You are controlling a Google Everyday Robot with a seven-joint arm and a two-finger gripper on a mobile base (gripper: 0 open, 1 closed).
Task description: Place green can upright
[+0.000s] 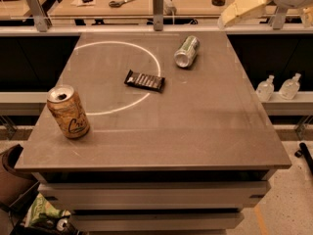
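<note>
The green can [187, 51] lies on its side at the far middle of the grey table [195, 131], its silver end facing me. It lies just outside the right edge of a white painted circle [93, 45]. My gripper [229, 17] is the cream-coloured part at the top right, raised above the table's far right corner. It is to the right of the can, apart from it, and holds nothing that I can see.
An orange-tan can with script lettering [68, 111] stands upright at the table's left front. A dark snack bar [144, 81] lies flat near the circle's right side. Two small bottles [279, 87] stand on a shelf to the right. A workbench with scissors [122, 3] is behind.
</note>
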